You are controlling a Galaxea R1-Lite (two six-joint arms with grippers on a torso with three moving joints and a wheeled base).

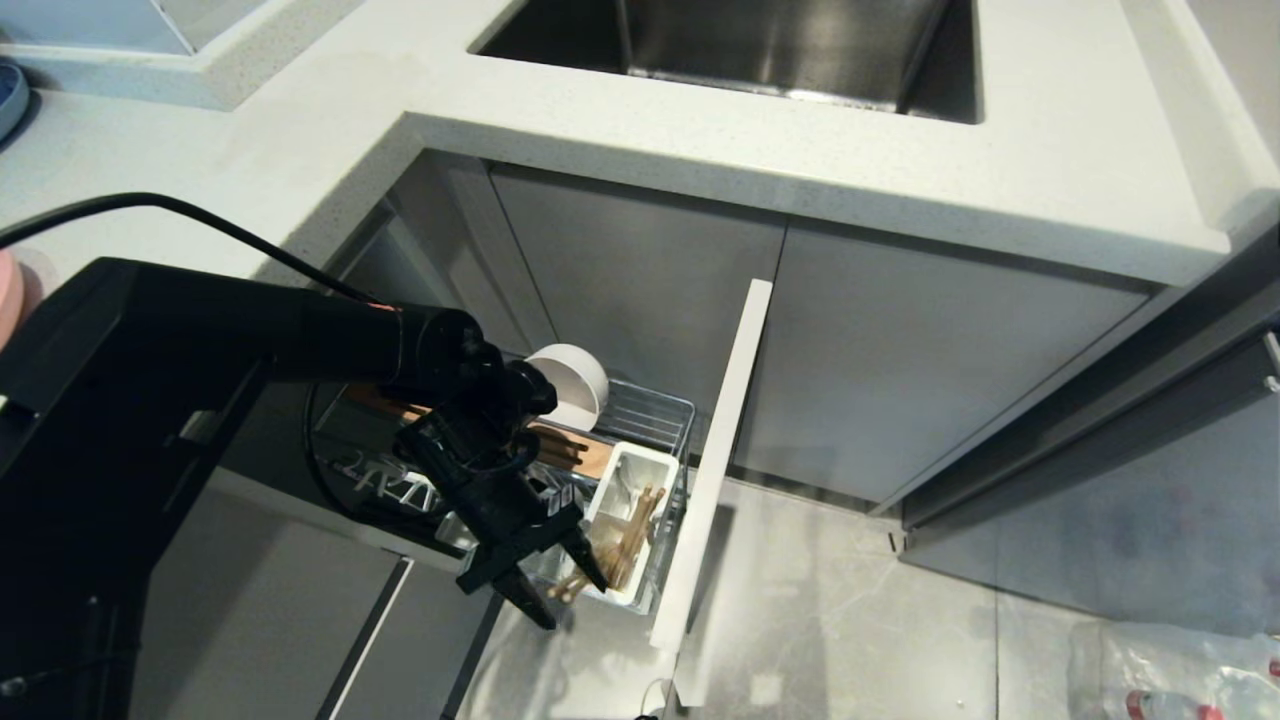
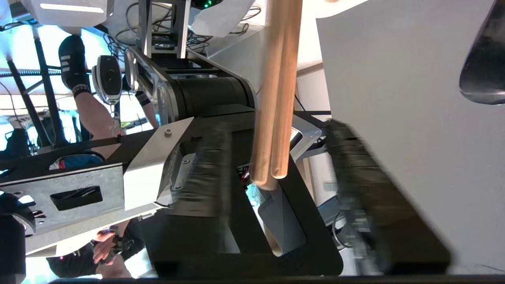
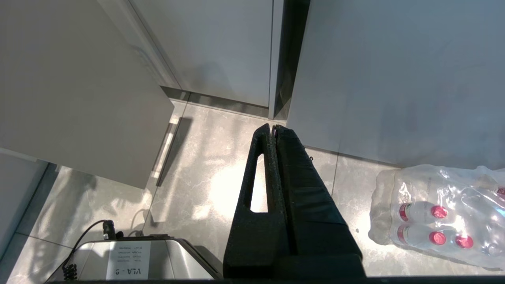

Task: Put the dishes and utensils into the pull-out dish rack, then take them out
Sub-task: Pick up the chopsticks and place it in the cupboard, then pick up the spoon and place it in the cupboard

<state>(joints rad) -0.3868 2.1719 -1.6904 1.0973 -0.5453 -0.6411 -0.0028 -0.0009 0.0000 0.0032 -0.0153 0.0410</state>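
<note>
The pull-out dish rack [image 1: 662, 408] stands drawn out of the lower cabinet behind its tall pale front panel [image 1: 716, 450]. A white bowl [image 1: 572, 384] stands on edge at the brown wooden insert [image 1: 578, 452]. The wooden chopsticks [image 1: 626, 540] lean in the white caddy [image 1: 634, 462]. My left gripper [image 1: 572, 602] hangs at the caddy's near end, open. In the left wrist view the chopsticks [image 2: 276, 102] run between the spread fingers [image 2: 209, 165] of the left gripper [image 2: 276, 126], touching neither. My right gripper [image 3: 273, 127] is shut and empty above the floor. I cannot make out a spoon.
The steel sink [image 1: 760, 45] is set in the white counter [image 1: 700, 120] above the rack. A blue-grey plate [image 1: 8, 95] and a pink dish edge [image 1: 8, 290] show at the far left. A shrink-wrapped pack of bottles [image 3: 434, 213] lies on the floor. A person stands behind me.
</note>
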